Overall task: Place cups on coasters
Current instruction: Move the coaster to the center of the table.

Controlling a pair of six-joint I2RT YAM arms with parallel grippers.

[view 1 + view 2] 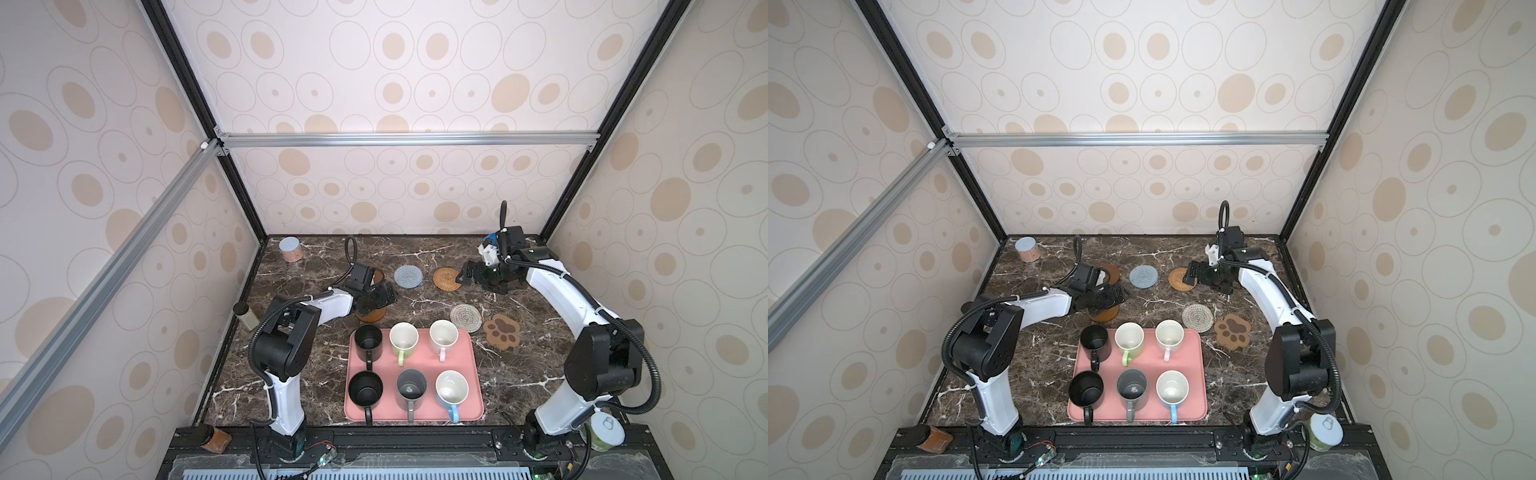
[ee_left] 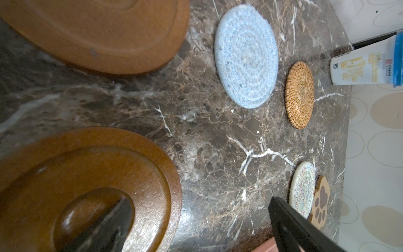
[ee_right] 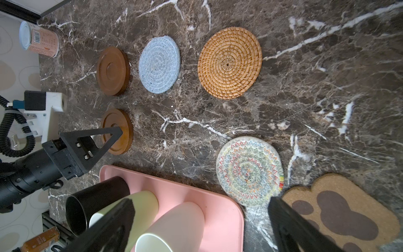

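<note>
Six cups (image 1: 411,388) upright on pink tray (image 1: 473,365), six coasters (image 1: 408,276) near it.

White-and-black left arm (image 1: 286,395) and right arm (image 1: 552,286): glossy white link shells, bulky black joint housings, black ribbed cable conduit (image 1: 656,376) along each, white zip ties. Matte black left hand (image 1: 388,293); triangular open-frame finger (image 3: 87,150) with two silver screws. White camera bracket (image 3: 52,109) behind it, blue connector (image 3: 18,104), coiled black hose; right wrist bracket (image 1: 487,251) the same
</note>
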